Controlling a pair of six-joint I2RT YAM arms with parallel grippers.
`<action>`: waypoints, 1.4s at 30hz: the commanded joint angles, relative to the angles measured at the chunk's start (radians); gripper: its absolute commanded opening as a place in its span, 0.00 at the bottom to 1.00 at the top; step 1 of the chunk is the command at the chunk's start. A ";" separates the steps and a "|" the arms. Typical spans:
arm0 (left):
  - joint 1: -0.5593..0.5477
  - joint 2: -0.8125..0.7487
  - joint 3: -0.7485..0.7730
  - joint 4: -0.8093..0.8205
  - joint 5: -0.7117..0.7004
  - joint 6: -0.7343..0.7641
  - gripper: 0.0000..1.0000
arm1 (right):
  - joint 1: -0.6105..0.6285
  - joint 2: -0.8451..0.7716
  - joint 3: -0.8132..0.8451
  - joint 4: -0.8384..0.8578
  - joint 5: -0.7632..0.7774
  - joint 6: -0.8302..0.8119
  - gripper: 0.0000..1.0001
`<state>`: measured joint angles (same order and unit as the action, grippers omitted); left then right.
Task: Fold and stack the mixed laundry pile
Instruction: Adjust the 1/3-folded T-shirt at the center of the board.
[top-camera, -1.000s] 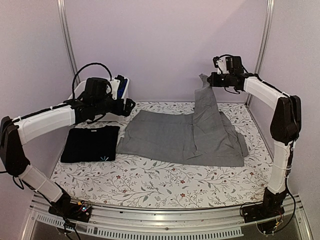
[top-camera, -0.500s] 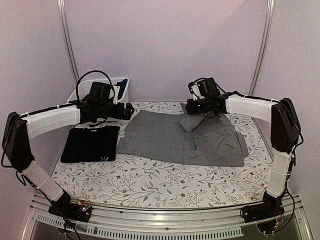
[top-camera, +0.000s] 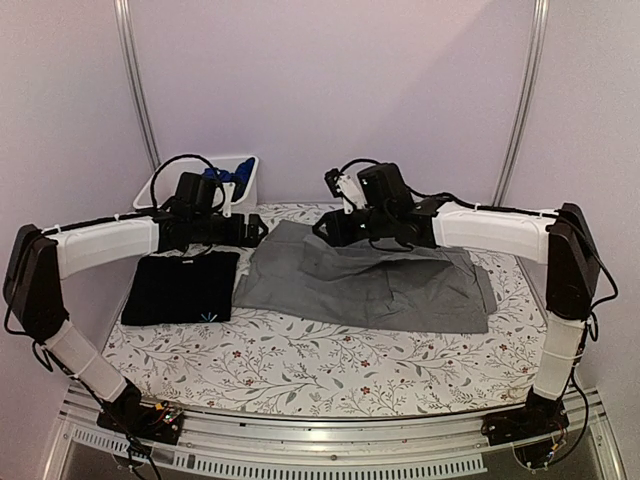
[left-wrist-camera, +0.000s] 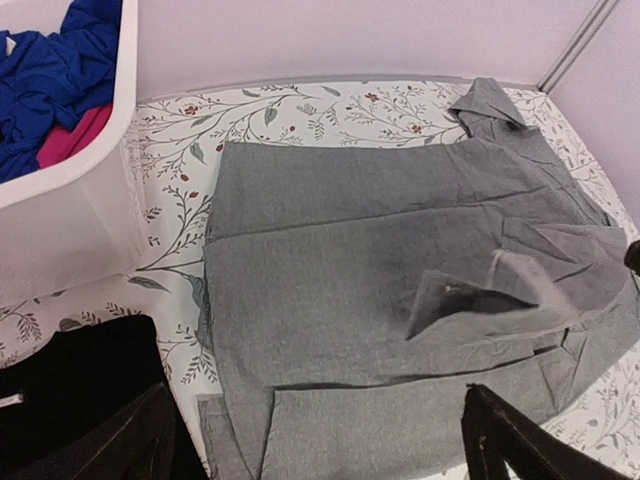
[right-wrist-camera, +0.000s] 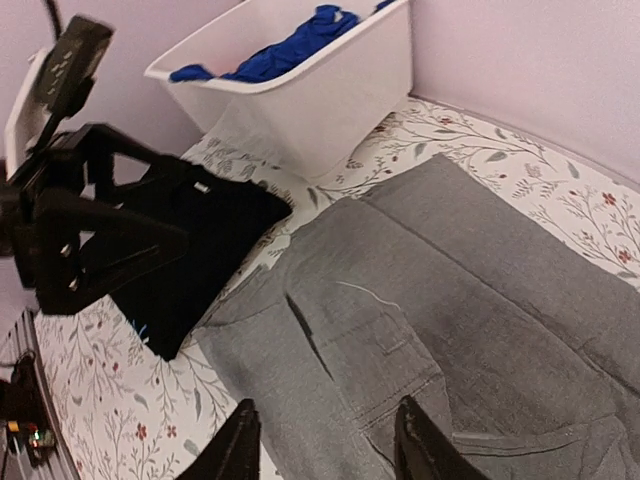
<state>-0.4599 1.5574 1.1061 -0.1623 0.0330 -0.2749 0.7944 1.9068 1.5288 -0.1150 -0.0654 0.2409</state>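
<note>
One grey shirt (top-camera: 365, 285) lies spread; black T-shirt (top-camera: 180, 285) beside it.

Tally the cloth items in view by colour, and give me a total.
Grey: 1, the grey shirt, spread on the table.
Black: 1, the black T-shirt, lying flat beside it.
Blue: 1, the blue garment, bunched in the white bin.
Pink: 1, the pink cloth, in the same bin.
Total: 4

Top view wide; wrists close — share grey shirt (top-camera: 370, 280).
</note>
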 joint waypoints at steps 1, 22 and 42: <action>0.033 -0.039 -0.063 0.054 0.089 -0.022 1.00 | 0.023 -0.008 0.014 -0.066 -0.254 -0.103 0.59; -0.067 0.222 -0.067 0.189 0.539 -0.374 0.75 | -0.393 -0.134 -0.189 -0.463 -0.317 -0.154 0.61; -0.109 0.420 -0.128 0.334 0.639 -0.583 0.50 | -0.505 -0.331 -0.441 -0.457 -0.251 -0.082 0.63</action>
<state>-0.5545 1.9438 0.9787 0.1043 0.6472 -0.8280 0.2897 1.5959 1.1191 -0.5755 -0.3401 0.1429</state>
